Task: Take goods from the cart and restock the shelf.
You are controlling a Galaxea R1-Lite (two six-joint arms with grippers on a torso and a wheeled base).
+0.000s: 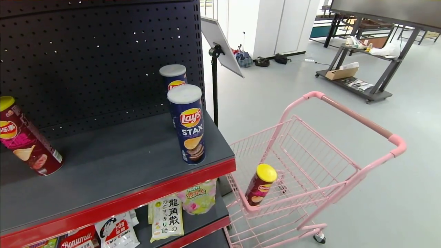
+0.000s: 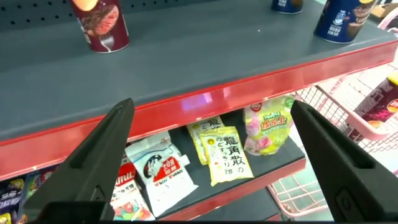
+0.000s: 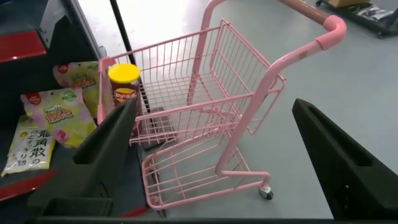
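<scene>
**A:** Where's our can (image 1: 260,184) at?

**B:** It's tilted in the cart (image 1: 358,119), in the corner beside the shelf (image 1: 120,162), lid up. We're holding nothing. Our left gripper (image 2: 212,104) is spread wide facing the shelf's red edge, and our right gripper (image 3: 212,102) is spread wide facing the cart.

**A:** And the shelf?

**B:** We see two blue cans (image 1: 187,124) at its right edge and a maroon can (image 1: 26,141) at its left edge.

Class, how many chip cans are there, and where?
4. Front blue can and rear blue can, shelf's right end; maroon can, shelf's left; second maroon can in the cart. Others may be hidden.
</scene>
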